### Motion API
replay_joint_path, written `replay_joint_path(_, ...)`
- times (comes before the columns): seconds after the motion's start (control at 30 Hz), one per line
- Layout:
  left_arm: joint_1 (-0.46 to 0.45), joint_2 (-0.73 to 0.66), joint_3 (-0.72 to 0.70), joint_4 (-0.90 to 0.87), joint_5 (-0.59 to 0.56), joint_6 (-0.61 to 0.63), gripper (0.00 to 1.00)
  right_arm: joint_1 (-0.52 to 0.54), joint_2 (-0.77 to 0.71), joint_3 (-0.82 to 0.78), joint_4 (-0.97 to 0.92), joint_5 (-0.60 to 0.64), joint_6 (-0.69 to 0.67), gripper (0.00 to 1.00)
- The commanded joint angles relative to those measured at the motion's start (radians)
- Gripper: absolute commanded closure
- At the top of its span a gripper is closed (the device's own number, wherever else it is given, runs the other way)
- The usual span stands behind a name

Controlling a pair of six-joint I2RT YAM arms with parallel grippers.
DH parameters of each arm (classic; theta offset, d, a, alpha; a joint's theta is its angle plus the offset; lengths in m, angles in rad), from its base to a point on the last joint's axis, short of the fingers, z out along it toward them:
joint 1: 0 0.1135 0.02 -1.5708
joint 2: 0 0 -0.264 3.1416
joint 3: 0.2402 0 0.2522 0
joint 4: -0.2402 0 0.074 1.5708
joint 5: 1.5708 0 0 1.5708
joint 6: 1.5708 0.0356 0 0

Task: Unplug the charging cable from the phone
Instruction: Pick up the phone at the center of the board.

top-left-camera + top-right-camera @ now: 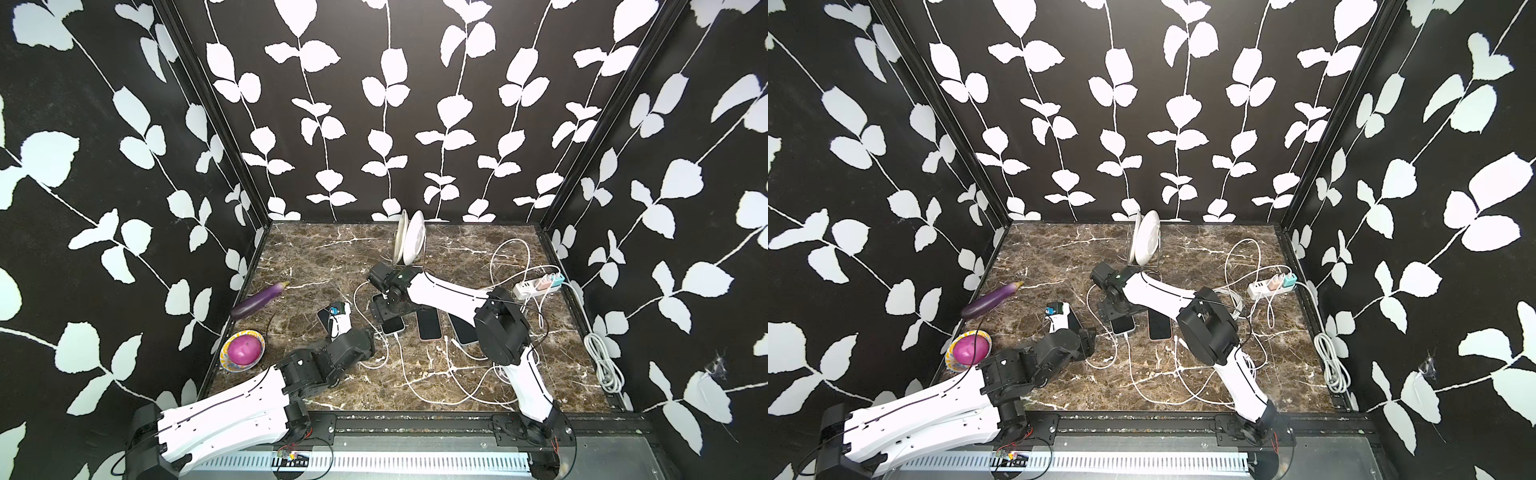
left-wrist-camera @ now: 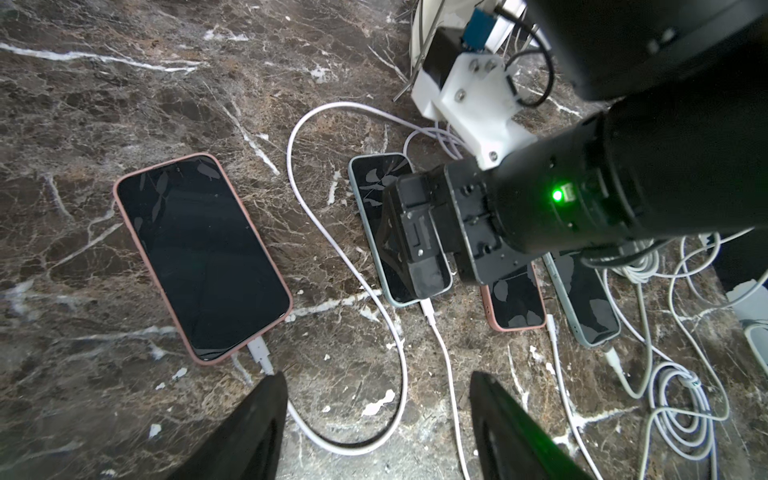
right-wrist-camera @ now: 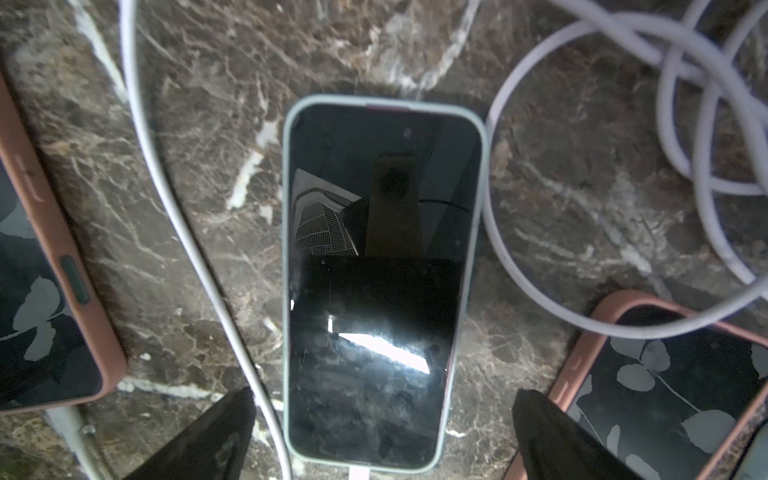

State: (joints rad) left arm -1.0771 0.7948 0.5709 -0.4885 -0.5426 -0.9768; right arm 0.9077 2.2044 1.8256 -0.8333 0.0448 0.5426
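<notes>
Light is even and fairly bright, falling from above. In both top views the table shows only faint, soft shadows beside the right arm. Those views bend at the edges, and the posts bow outward.

In the right wrist view a hard white glare streak lies on the phone, on its screen between the fingers of the right gripper. Ceiling reflections sit farther out on the screen. The fingers are black, underexposed and soft, and the whole picture is slightly smeared.

In the left wrist view a green lamp blooms ahead of the left gripper, whose fingers are blurred. Leaf reflections haze the dark screens.
</notes>
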Motion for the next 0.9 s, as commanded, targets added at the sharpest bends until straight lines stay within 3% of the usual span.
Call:
replay_joint_path(0.0,0.005,0.001,-0.021,-0.006,-0.017,-0.009,0.28,-0.002,0.026,0.038,-0.026,0.020,0.011,0.00)
replay_joint_path(0.87,0.004,-0.002,-0.045,0.021,-0.004,-0.014,0.28,-0.003,0.138,0.098,-0.052,0.019,0.054,0.12)
